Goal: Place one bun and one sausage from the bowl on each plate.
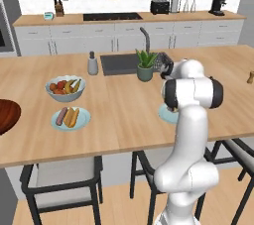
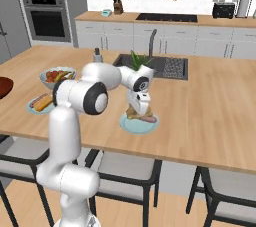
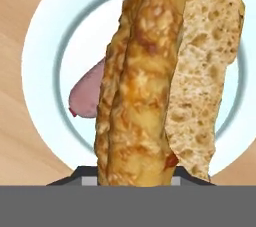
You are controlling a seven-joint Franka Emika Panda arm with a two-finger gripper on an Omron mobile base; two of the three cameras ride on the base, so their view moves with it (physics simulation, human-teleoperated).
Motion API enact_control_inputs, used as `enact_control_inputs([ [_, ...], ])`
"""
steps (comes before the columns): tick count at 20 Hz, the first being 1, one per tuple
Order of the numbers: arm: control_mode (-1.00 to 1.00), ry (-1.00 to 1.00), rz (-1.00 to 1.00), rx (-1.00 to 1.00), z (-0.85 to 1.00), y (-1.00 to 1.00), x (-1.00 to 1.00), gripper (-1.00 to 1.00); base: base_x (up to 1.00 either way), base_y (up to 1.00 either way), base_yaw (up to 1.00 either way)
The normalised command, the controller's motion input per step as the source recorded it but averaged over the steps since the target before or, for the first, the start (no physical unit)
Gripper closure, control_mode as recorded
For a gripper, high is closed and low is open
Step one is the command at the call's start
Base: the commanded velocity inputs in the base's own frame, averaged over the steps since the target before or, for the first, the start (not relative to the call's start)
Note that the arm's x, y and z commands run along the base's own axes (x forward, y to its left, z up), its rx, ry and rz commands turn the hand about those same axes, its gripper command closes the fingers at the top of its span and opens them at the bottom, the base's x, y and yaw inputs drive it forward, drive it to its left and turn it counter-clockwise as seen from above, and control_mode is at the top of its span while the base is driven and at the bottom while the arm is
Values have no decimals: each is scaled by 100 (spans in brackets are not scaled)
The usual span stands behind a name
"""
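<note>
Left base view: we are seeing the arm (image 1: 191, 120) hiding most of the near plate (image 1: 165, 115); the far plate (image 1: 71, 118), left of the sink (image 1: 121, 63), is carrying a bun and a sausage; the bowl (image 1: 7, 115) is cut off at the edge.
Right base view: the gripper (image 2: 138, 113) is hovering over the near plate (image 2: 138, 124).
Hand view: fingers are clasping the bun (image 3: 150, 76) above the sausage (image 3: 87, 96); we are reading no writing.

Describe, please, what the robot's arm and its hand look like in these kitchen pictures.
The arm is glossy white, built of thick rounded segments joined by drum-shaped joints with dark grey to black end caps. No cables or markings show on it. The hand is a white boxy block below a round dark-faced wrist joint.
</note>
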Motion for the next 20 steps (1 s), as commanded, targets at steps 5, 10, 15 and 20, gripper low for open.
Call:
enact_control_inputs([
  [5,-100,2,-11,0,-48,-5,-22,-100,0,0,0],
  [10,-100,-1,-14,0,-19,-16,-50,-100,0,0,0],
  [15,-100,-8,-3,-5,8,26,-4,-100,0,0,0],
  [20,-100,-36,1,-12,100,2,-89,-100,0,0,0],
])
